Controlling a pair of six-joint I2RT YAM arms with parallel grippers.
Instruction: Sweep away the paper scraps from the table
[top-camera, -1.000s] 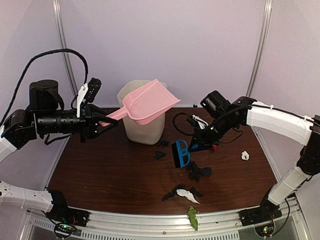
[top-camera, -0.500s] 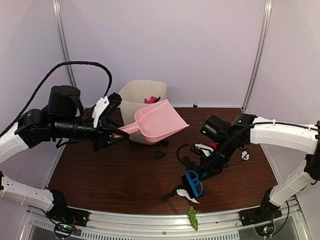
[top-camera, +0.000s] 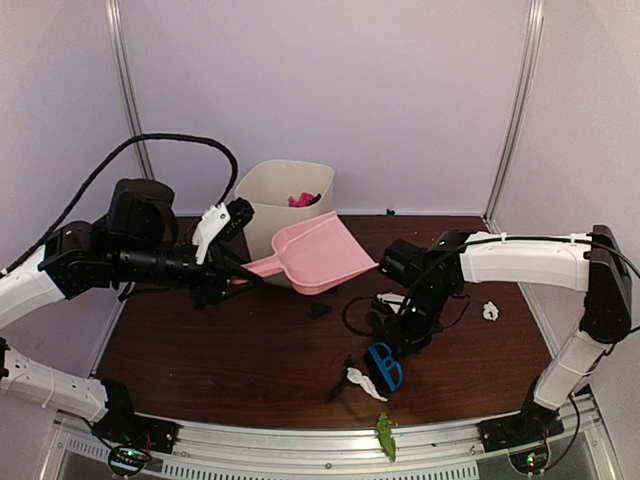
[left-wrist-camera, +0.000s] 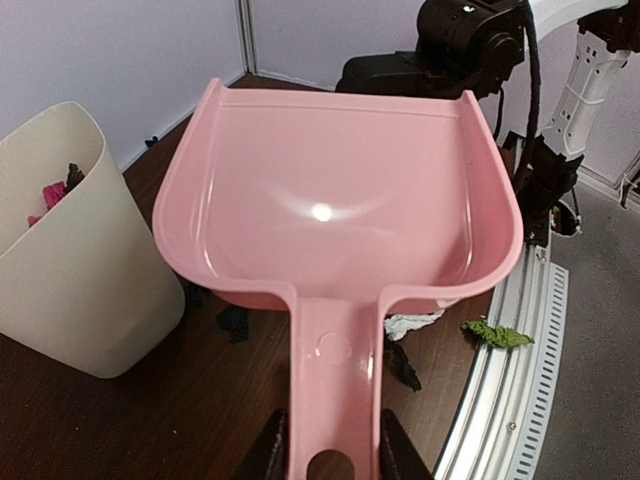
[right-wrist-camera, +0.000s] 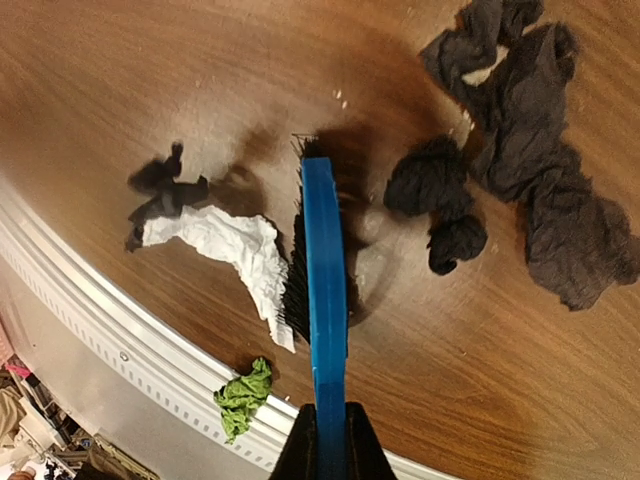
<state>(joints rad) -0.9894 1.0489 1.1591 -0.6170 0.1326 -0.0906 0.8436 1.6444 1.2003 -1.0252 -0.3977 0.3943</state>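
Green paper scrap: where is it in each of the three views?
Top external: green scrap bottom centre, on the front rail.
Left wrist: scrap lower right, at the rail's edge.
Right wrist: scrap lower left, on the rail.
Shared landmark: the white scrap next to it.

place: robot lab booth | evidence: pale partition walls (top-camera: 400, 100), metal rail (top-camera: 300, 436)

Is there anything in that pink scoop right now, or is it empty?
Empty. The left wrist view looks straight into the dustpan: its pink inside is bare, with only a spot of reflected light.
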